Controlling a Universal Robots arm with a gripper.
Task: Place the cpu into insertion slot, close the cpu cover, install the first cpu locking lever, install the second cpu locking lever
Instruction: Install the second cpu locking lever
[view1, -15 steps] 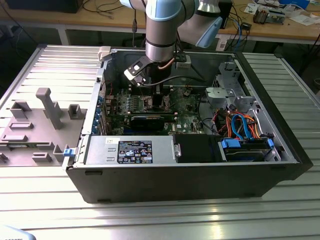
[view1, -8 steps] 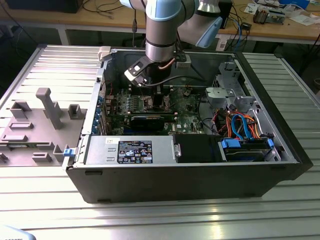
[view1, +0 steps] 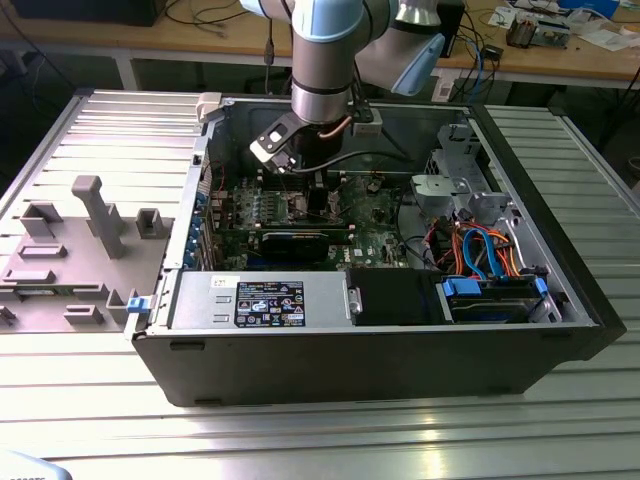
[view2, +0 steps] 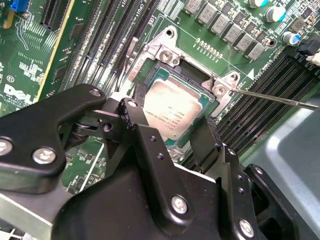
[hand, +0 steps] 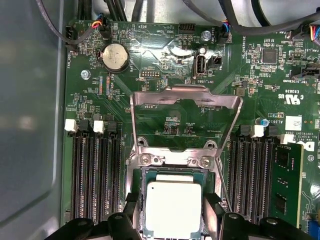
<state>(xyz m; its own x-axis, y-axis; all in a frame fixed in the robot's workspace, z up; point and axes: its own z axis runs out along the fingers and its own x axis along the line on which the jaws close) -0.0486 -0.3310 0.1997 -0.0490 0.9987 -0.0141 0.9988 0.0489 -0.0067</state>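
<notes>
The end effector (hand: 172, 222) grips the cpu (hand: 172, 202) by two sides, low in the insertion slot (hand: 145, 175), the cpu cover (hand: 185, 94) standing open; placing seems in hand, and letting go calls for a flat, square seat.

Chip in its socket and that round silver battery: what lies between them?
In the first wrist view, the cpu cover, swung open, lies between the cpu and the coin battery; green board shows through its window.
</notes>
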